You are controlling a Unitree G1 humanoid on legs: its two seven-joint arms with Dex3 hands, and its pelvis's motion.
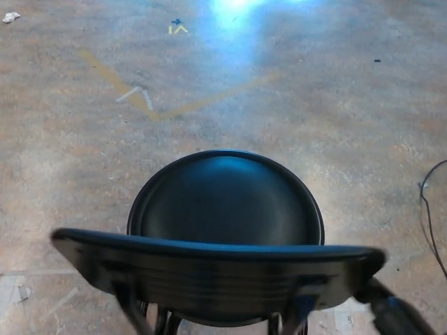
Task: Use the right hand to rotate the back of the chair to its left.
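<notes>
black chair [225, 230], round seat, curved backrest nearest

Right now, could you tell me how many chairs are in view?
1. The black chair stands at bottom centre, its backrest nearest the camera. The right hand shows blurred at the backrest's right end.

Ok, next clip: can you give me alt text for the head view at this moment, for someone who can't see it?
A black chair with a round seat stands on a worn concrete floor, its curved backrest nearest the camera and motion-blurred. The robot's right hand reaches in from the lower right to the backrest's right end, too blurred to show its fingers. A black cable lies at the right edge.
</notes>
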